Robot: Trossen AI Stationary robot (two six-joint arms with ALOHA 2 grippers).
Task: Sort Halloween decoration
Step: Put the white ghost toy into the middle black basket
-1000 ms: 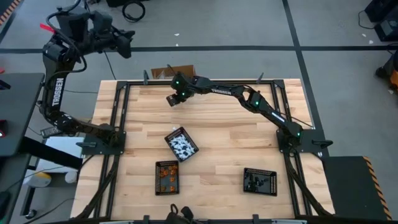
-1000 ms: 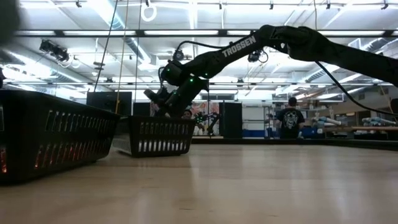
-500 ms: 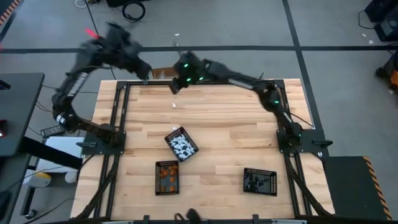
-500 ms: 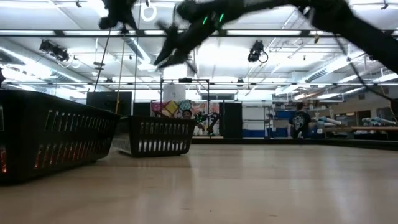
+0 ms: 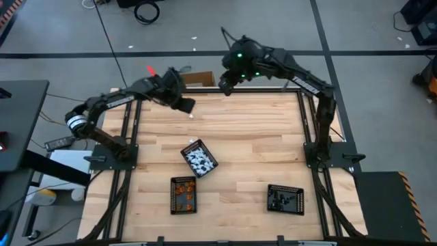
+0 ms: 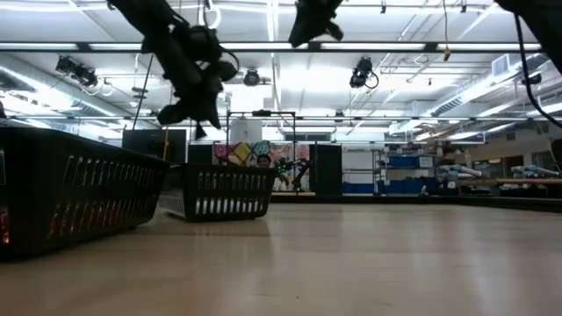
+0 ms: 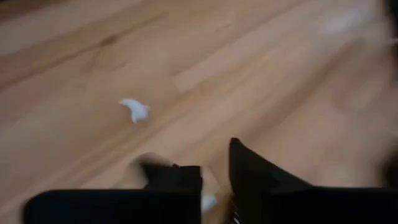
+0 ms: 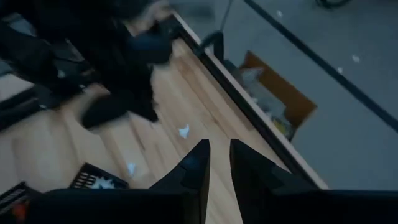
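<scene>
Now, your left gripper [image 5: 183, 104] hung low over the far-left part of the bench [image 5: 259, 150], just beside a loose white piece [image 5: 190, 115] lying on the bare wood. From the left wrist view that white piece [image 7: 134, 109] sat a little ahead of your fingers [image 7: 261, 177], which stood slightly apart with nothing between them. Your right gripper [image 5: 224, 80] was up high over the bench's far edge, its fingers [image 8: 196, 168] a narrow gap apart and empty too. As for the sorting, most of it looked done: the white-and-black pieces [image 5: 199, 160] filled the tilted middle tray [image 5: 188, 152], the orange pieces [image 5: 183, 195] sat in the near-left tray [image 5: 173, 196], and the dark pieces [image 5: 281, 200] rested in the near-right tray [image 5: 300, 198]. What was left, as far as I could judge, was that stray white piece near your left gripper, plus one or two more white bits [image 8: 131, 168] that the right wrist view picked up on the wood near the trays. So you were close to finished, with strays to clear.
</scene>
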